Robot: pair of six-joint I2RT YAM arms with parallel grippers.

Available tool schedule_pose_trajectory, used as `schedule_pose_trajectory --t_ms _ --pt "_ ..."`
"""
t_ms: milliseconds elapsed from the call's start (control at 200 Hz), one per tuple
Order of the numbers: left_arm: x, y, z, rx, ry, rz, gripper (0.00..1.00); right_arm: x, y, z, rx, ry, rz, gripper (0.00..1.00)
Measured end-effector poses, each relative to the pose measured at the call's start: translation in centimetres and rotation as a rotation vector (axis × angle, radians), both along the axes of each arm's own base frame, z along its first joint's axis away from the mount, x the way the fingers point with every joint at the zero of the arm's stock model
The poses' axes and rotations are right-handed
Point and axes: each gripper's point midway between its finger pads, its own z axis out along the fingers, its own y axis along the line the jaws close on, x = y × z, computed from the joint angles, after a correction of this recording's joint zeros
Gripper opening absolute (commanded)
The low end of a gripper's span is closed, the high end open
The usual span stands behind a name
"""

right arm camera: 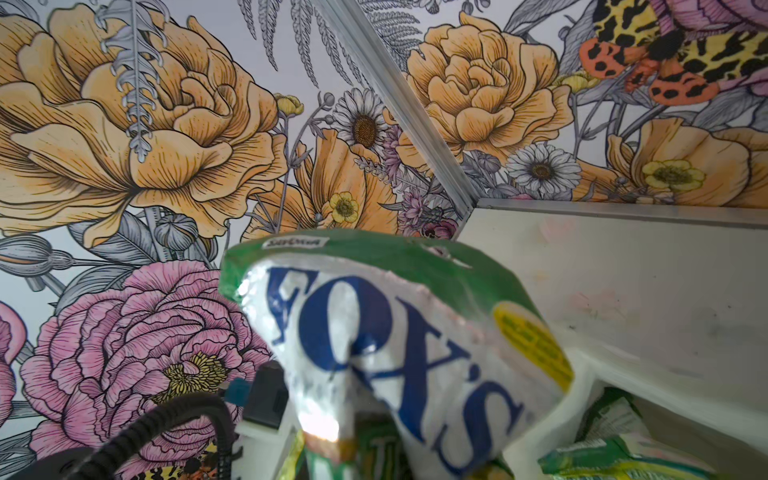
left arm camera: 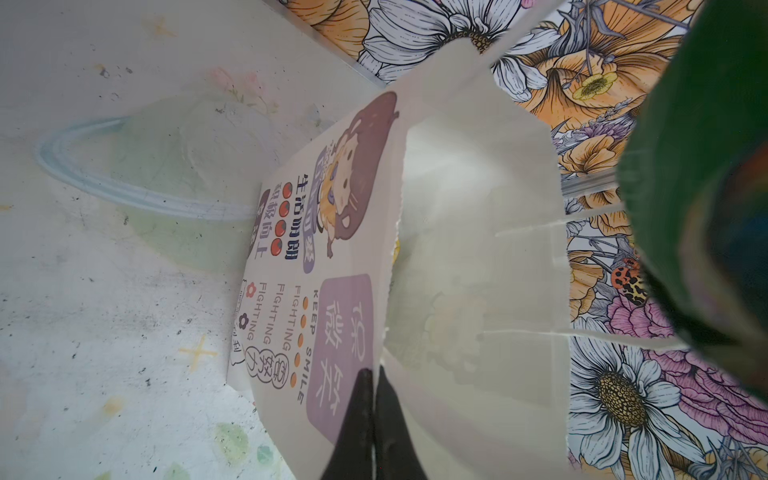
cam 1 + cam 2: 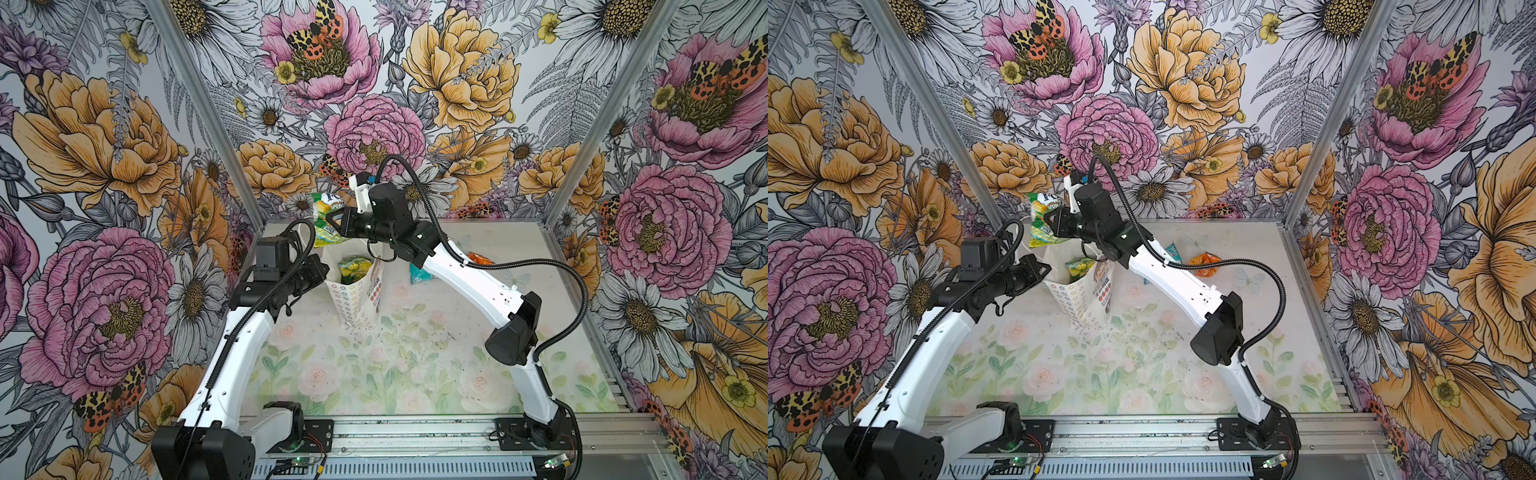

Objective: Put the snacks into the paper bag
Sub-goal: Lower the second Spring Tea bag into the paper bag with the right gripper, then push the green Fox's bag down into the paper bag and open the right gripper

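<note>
The bag (image 3: pixel 357 299) (image 3: pixel 1075 299) stands upright on the table (image 3: pixel 374 374) (image 3: pixel 1100 374), left of middle and toward the back, with its mouth open upward. The left gripper (image 3: pixel 327 275) (image 3: pixel 1047 268) (image 2: pixel 372 376) is pinched tight on the bag's (image 2: pixel 478 249) top edge at the left side of the mouth. In the left wrist view its two black fingers (image 2: pixel 357 415) meet with the paper rim between them.

The right gripper (image 3: pixel 334 219) (image 3: pixel 1054 218) reaches across the middle and is clamped on a green-yellow FOX'S packet (image 3: pixel 322 232) (image 3: pixel 1042 232) (image 1: pixel 395 332). The packet hangs in the air over the far left corner of the mouth, and its lower end overlaps the rim in both top views. I cannot tell whether it touches the paper. It is well in front of the back wall (image 3: pixel 374 124) (image 3: pixel 1100 124), so there is room behind it.

An inner packet (image 3: pixel 353 270) (image 3: pixel 1079 266) (image 1: pixel 602 457), also green-yellow, lies down inside the bag, below the rim (image 1: pixel 602 374).

A teal packet (image 3: pixel 417 274) (image 3: pixel 1173 251) and an orange packet (image 3: pixel 480 258) (image 3: pixel 1204 264) lie on the table to the right of the bag, near the back edge. The right arm partly hides both of them.

The table in front of the bag, between the two arms, is open space out to the front rail.
</note>
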Motion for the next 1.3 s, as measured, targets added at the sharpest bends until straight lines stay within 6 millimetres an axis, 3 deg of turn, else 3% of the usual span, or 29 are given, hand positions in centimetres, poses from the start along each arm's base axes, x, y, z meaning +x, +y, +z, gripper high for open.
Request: schedule_pose_trajectory --t_ms 200,625,891,1301 --pt "-0.1 0.0 0.0 0.000 -0.003 0.000 0.00 -0.1 -0.6 -2.1 -0.050 0.033 -0.016 0.00" --pt "-0.1 0.0 0.0 -0.006 -0.001 0.005 0.00 -1.3 -3.2 -1.9 -0.127 0.047 -0.053 0.00" --pt "-0.1 0.0 0.0 -0.014 0.004 0.012 0.00 -1.6 -4.0 -4.6 -0.211 0.094 -0.064 0.00" --pt "-0.2 -0.4 0.0 -0.012 0.000 0.006 0.00 -1.9 -5.4 -7.0 -0.336 0.130 -0.090 0.00"
